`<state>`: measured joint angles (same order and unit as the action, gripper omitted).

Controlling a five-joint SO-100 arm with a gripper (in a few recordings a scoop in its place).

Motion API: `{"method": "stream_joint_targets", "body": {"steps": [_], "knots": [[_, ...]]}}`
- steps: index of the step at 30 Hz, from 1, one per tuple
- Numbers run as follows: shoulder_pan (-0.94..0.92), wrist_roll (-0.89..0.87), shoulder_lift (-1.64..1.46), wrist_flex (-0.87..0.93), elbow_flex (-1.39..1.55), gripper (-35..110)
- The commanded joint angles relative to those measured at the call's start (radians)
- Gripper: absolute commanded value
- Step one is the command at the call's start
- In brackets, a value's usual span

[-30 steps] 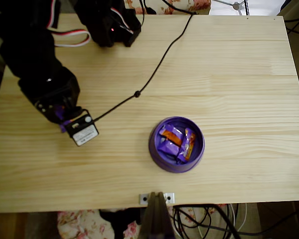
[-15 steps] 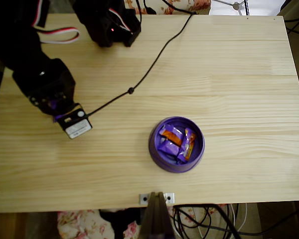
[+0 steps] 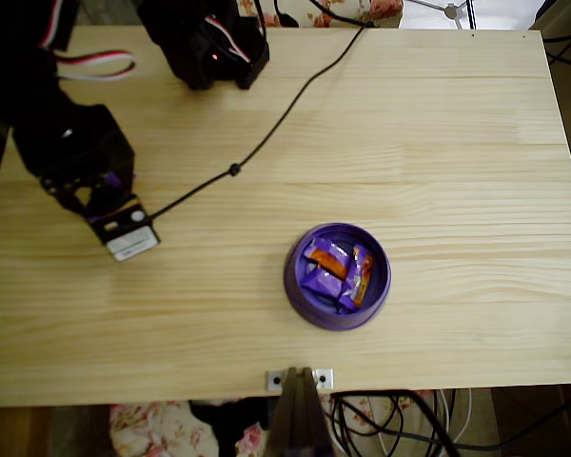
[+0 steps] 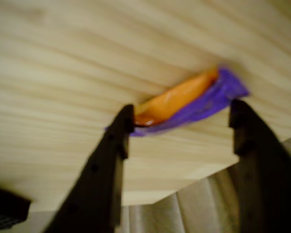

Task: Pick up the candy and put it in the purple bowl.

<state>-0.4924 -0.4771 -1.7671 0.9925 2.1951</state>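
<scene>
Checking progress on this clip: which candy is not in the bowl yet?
The candy lying on the bare table between the open gripper fingers, seen in the wrist view. The other candies already sit inside the purple bowl.

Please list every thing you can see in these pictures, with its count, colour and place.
Table: one, pale wood, under everything.
Bowl: one, purple, near the table's front edge.
Candies in bowl: about three, purple and orange, piled inside.
Candy: one, purple and orange, on the table near its edge, between the open fingers in the wrist view.
Cable: one, black, across the table's upper left.
Bracket: one, metal, at the front edge.
Arm: one, black, at the left edge.
Gripper: one, black, open around the candy.
</scene>
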Motion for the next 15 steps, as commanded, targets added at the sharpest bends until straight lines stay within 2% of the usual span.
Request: {"method": "stream_joint_targets", "body": {"steps": [1, 15], "knots": [[-0.021, -0.058, -0.014, 0.049, -0.147, 38], [0.005, -0.382, -0.008, 0.359, -0.322, 40]]}}
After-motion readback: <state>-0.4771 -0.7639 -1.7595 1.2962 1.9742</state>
